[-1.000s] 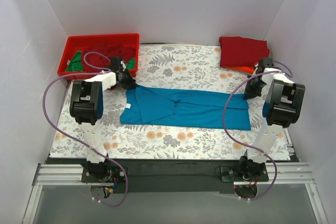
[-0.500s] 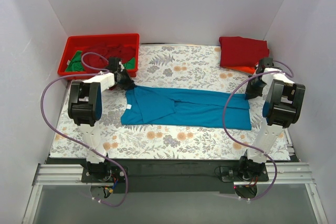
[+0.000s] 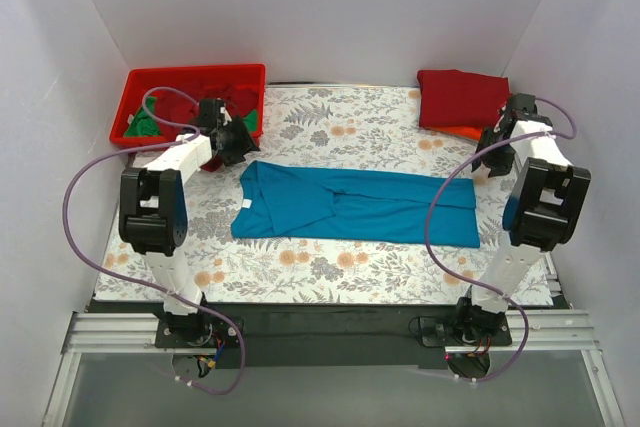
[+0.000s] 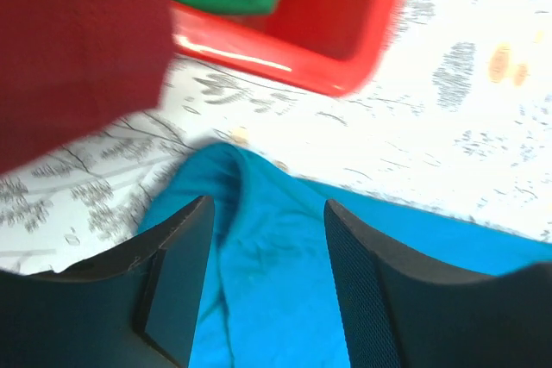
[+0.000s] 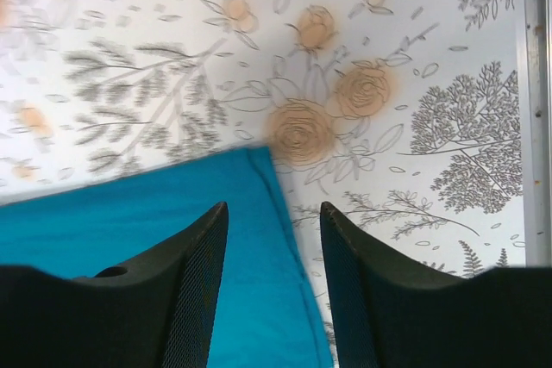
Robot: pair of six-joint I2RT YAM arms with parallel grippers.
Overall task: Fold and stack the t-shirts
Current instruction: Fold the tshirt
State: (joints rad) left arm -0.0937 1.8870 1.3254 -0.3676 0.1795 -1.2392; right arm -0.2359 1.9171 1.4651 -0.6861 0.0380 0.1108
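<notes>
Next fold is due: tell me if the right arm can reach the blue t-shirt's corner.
Probably yes: the right gripper hangs open above the blue t-shirt, its corner between the fingers, nothing in the way.

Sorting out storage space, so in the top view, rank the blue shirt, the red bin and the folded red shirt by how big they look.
Largest: blue shirt, laid out flat.
Next: red bin.
Smallest: folded red shirt, clearly.
</notes>
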